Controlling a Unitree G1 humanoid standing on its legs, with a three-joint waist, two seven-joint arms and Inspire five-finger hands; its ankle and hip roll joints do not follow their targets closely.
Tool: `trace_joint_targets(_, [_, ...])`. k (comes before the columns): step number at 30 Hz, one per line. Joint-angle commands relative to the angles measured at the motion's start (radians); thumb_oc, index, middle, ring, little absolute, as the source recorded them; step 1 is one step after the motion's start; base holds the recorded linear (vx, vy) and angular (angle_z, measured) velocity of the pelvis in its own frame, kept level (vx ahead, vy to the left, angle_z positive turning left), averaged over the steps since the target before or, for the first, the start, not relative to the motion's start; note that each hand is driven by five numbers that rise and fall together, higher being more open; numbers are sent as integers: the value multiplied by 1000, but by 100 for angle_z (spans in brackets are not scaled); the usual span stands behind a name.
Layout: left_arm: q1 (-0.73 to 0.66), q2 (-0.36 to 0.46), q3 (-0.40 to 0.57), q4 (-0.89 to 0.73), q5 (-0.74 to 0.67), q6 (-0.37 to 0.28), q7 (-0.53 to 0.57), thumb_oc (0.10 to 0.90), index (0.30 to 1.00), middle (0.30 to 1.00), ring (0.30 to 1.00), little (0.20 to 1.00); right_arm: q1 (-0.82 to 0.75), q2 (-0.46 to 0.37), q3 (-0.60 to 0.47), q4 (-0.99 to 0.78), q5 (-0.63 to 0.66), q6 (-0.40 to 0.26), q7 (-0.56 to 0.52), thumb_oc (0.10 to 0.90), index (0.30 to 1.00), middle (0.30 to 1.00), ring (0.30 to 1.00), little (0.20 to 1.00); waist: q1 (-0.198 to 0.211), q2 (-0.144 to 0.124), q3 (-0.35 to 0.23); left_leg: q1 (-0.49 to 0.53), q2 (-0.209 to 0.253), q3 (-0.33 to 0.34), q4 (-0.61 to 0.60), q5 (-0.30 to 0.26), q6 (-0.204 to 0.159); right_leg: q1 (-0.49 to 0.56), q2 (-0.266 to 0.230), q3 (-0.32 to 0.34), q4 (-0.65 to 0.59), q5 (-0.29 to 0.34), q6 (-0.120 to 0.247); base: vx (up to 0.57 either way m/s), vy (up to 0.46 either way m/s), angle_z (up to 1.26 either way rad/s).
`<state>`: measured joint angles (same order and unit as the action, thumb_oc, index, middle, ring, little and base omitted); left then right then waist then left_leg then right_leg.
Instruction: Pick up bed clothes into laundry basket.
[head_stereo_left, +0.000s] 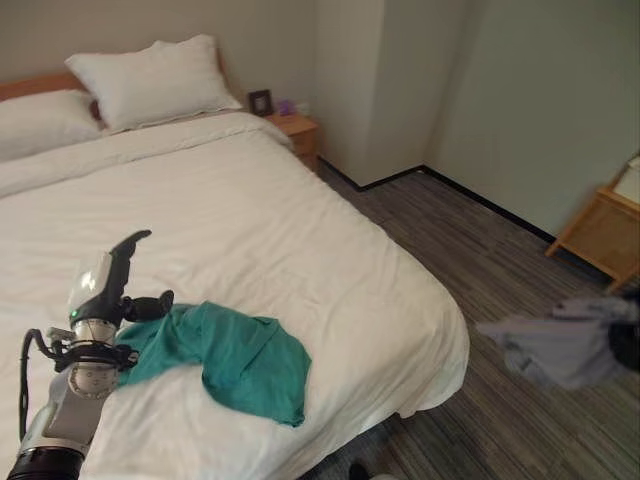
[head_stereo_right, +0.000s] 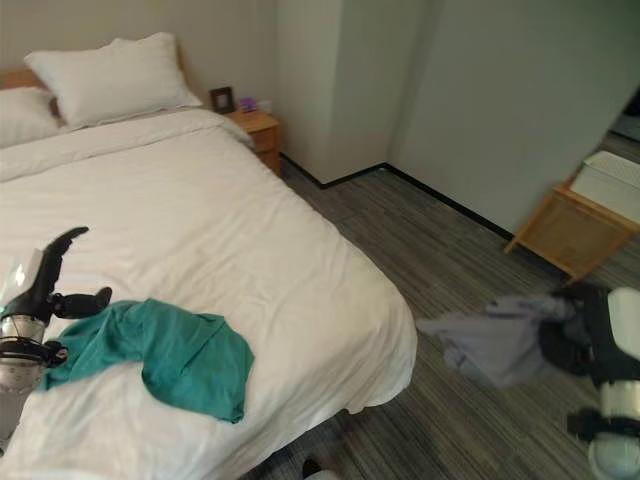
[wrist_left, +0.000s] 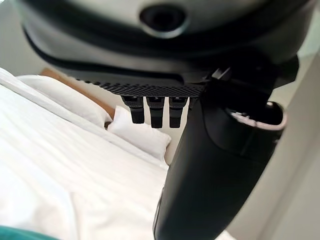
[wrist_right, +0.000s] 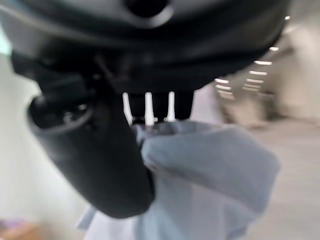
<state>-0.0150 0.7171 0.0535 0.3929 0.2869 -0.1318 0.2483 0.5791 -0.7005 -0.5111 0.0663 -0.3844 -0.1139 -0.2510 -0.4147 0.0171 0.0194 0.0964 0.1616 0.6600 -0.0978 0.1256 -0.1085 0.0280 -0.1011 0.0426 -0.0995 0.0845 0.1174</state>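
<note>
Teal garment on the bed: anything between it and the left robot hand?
Nothing visible. The left robot hand is open, right at the edge of the teal garment, which lies uncovered on the white bed. The right robot hand holds a grey garment.

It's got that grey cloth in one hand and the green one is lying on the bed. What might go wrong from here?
The grey garment hangs loosely from the right hand over the floor; trailing folds might slip free or drag. The left hand hovers open beside the teal garment, which lies spread on the white duvet, so its fingers might pinch bedding too. That garment also lies near the bed's edge and might get nudged off.
</note>
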Motion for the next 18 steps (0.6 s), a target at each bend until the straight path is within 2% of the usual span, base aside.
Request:
trace_joint_targets(1, [-138, 44, 83, 0, 51, 14, 17, 800, 900, 900, 900, 900, -83, -27, -145, -26, -30, -11, -48, 400, 300, 300, 300, 300, 9, 17, 48, 72, 4, 13, 10, -111, -7, 6, -14, -21, 15, -95, 65, -14, -40, -29])
trace_joint_targets(3, [-119, 5, 73, 41, 68, 41, -13, 800, 900, 900, 900, 900, -56, 11, -141, 35, -29, 17, -37, 400, 300, 300, 300, 300, -10, 23, 52, 75, 8, 20, 10, -110, -8, 3, -13, -10, 16, -95, 62, -19, -56, -18])
trace_joint_targets(8, [-117, -25, 36, 112, 89, 57, -47, 800, 900, 900, 900, 900, -51, 19, -131, 57, -9, 18, -27, 400, 300, 300, 300, 300, -25, 34, 62, 78, 17, 31, 10, -104, -12, -3, -9, 6, 15, -97, 57, -19, -32, -18])
trace_joint_targets(13, [-129, -35, -79, 160, 137, 60, -162, 800, 900, 900, 900, 900, -80, -6, -106, 34, -9, 10, -9, 400, 300, 300, 300, 300, -36, 60, 92, 70, 21, 41, 10, -95, -18, -13, -6, 12, 14, -97, 57, -24, -6, -1])
trace_joint_targets(14, [-129, -41, -102, 164, 143, 59, -180, 778, 867, 867, 867, 867, -85, -11, -101, 35, -11, 10, -8, 400, 300, 300, 300, 300, -36, 64, 95, 68, 23, 39, 10, -93, -20, -14, -6, 12, 14, -97, 56, -45, -21, -1])
trace_joint_targets(15, [-146, -57, -134, 198, 141, 59, -195, 400, 300, 300, 300, 300, -92, -17, -87, 39, -12, 9, -8, 400, 300, 300, 300, 300, -37, 69, 98, 65, 24, 37, 10, -90, -22, -15, -5, 9, 14, -98, 55, -36, -25, 1])
trace_joint_targets(18, [-165, -90, -175, 232, 129, 64, -222, 400, 300, 300, 300, 300, -104, -26, -76, 39, -14, 9, -4, 400, 300, 300, 300, 300, -39, 75, 104, 60, 27, 33, 10, -86, -24, -15, -5, 5, 13, -101, 53, -27, -16, 1])
